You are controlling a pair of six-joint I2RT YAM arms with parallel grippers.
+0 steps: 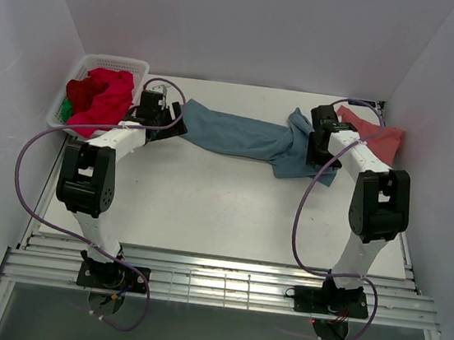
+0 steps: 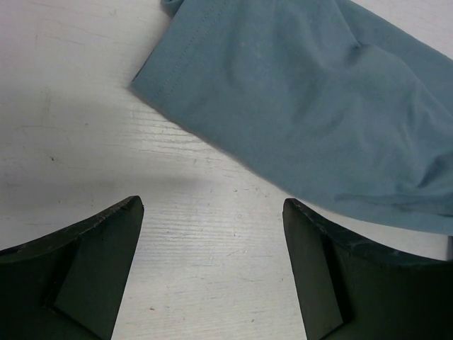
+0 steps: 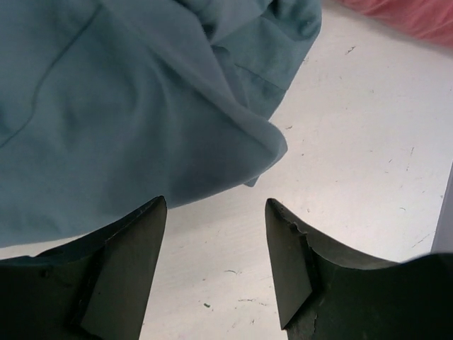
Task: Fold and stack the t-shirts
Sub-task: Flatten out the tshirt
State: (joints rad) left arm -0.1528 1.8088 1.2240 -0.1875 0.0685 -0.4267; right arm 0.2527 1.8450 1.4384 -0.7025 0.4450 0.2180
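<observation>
1. Teal t-shirt (image 1: 240,134): soft matte cloth with a stitched hem, rumpled into a long band across the white table (image 1: 206,209).
2. Left gripper (image 2: 212,205): jaws spread, empty; hem just ahead.
3. Right gripper (image 3: 215,202): jaws spread, empty; bunched folds just ahead.

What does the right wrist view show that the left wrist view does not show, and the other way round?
Only the right wrist view: a strip of the salmon-pink t-shirt in its top right corner, and a bunched, folded-over end of the teal t-shirt.
Only the left wrist view: a flat stitched hem of that teal t-shirt, lying smooth on the table.
Both: the teal t-shirt, the scuffed white table, and open jaws at the bottom edge with nothing between them.
</observation>
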